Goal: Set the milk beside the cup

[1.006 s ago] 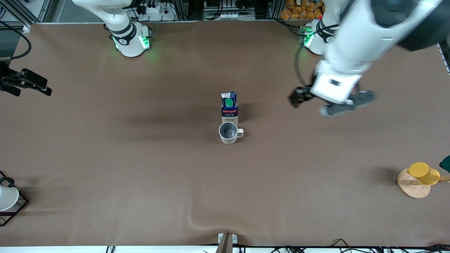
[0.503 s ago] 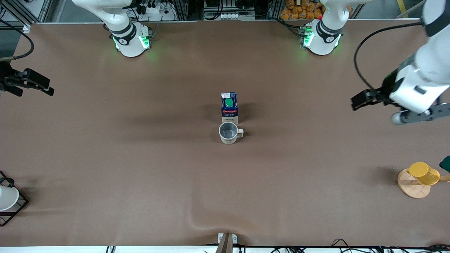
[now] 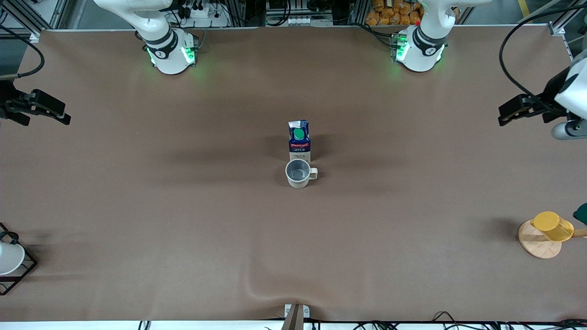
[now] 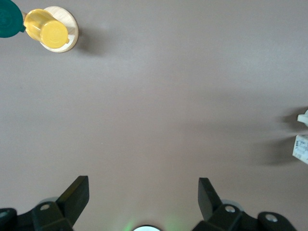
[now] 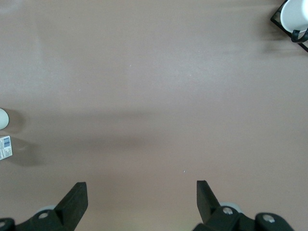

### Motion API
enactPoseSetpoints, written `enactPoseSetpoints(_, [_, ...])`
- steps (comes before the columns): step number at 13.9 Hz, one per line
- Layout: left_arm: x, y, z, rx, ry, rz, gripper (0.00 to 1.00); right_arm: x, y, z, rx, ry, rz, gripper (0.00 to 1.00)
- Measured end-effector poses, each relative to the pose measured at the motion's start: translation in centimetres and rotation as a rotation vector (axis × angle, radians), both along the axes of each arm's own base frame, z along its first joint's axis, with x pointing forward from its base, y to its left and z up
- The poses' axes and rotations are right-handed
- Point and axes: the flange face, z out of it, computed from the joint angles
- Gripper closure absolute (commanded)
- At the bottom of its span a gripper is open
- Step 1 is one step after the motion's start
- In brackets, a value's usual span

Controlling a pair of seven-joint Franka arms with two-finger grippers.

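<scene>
**Operator:** Where is the milk (image 3: 299, 140), and how does it stand?

**Observer:** You have it upright in the middle of the table (image 3: 183, 206), long axis vertical, gable top and green round cap up. The cap and the red label face the front camera. The cup (image 3: 299, 173) stands just beside it, nearer to the front camera, so close that you cannot tell whether the two touch. The cup is upright too, mouth up, its loop handle pointing toward the left arm's end of the table.

**Operator:** And my grippers?

**Observer:** Your left gripper (image 4: 143, 199) hangs over the table's edge at the left arm's end, well apart from the milk, fingers (image 4: 77, 192) spread wide with nothing between them. Your right gripper (image 5: 142, 199) is over the table's edge at the right arm's end, its fingers (image 5: 74, 197) equally wide and empty. Neither touches anything.

**Operator:** Anything else on the table?

**Observer:** You have a yellow cup (image 3: 552, 225) on a round wooden base (image 3: 539, 243) near the left arm's end, closer to the front camera than the milk. A white cup (image 3: 8, 257) in a black wire rack (image 3: 25, 270) sits at the right arm's end, also nearer to that camera.
</scene>
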Motion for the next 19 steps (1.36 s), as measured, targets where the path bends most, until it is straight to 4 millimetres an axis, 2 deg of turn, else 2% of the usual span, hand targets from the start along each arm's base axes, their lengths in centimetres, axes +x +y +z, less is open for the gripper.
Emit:
enactPoseSetpoints(9, [-1.1,0.9,0.2,-0.001,0.005,-0.014,0.00,0.0,0.0,0.0,0.000,0.000,0.001,0.00])
enactPoseSetpoints(13, [-1.2,1.5,0.0,-0.001,0.005,-0.006,0.00,0.0,0.0,0.0,0.000,0.000,0.001,0.00])
enactPoseSetpoints(19, [-1.0,1.2,0.1,-0.002,-0.013,-0.017,0.00,0.0,0.1,0.0,0.000,0.000,0.001,0.00])
